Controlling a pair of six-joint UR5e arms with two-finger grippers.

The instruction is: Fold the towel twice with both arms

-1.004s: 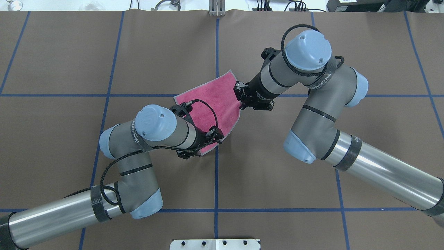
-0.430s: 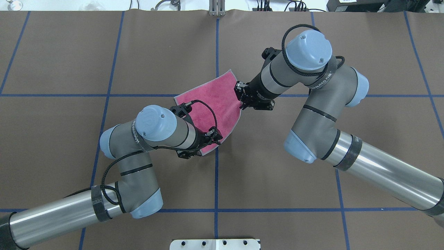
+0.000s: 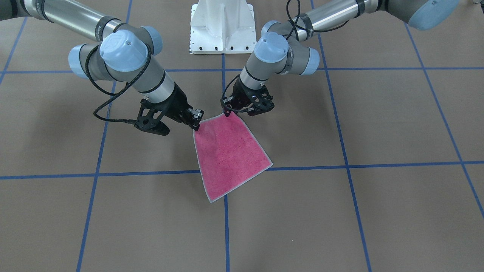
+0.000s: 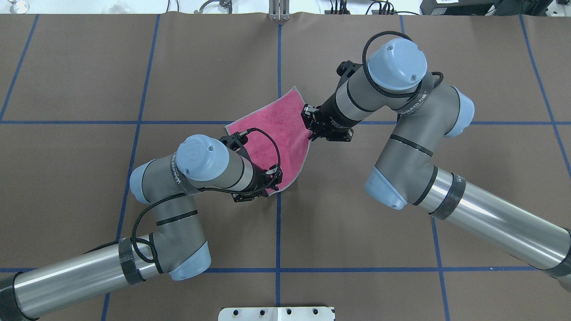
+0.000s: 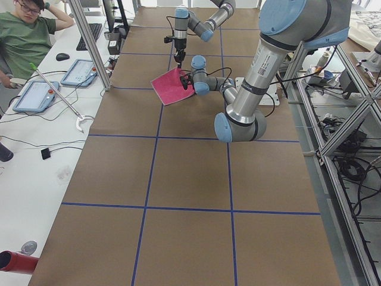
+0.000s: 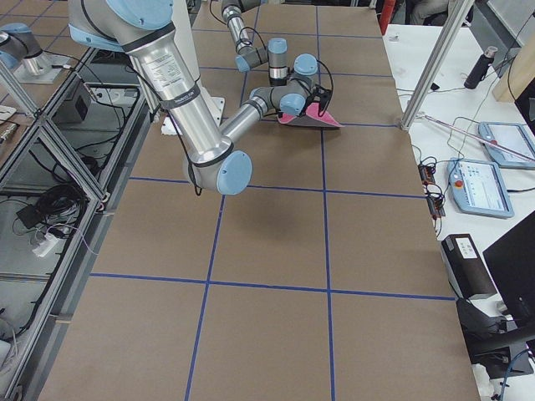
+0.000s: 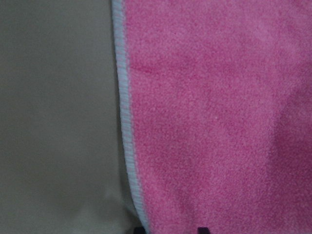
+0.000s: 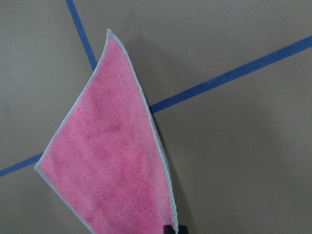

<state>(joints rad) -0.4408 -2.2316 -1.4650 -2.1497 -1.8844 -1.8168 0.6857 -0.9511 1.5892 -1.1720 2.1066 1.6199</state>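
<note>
The towel (image 3: 230,158) shows its pink face with a light grey border, near the table's middle. My left gripper (image 3: 227,112) is closing on one near corner. My right gripper (image 3: 196,125) is shut on the other near corner. The right one holds its corner raised, and the far edge rests on the brown mat. In the overhead view the towel (image 4: 285,125) stretches between the left gripper (image 4: 275,187) and the right gripper (image 4: 308,133). The left wrist view shows pink cloth (image 7: 219,117) beside bare mat. In the right wrist view the towel (image 8: 112,161) hangs down to the mat.
The white pedestal base (image 3: 222,26) stands at the robot's edge of the table. Blue tape lines (image 4: 278,232) cross the brown mat. An operator (image 5: 24,36) sits beside tablets (image 5: 36,95) on a side bench.
Both grippers, at the corners, have stayed in place. The left gripper closed partway, and the towel's far corner slid a little farther out.
</note>
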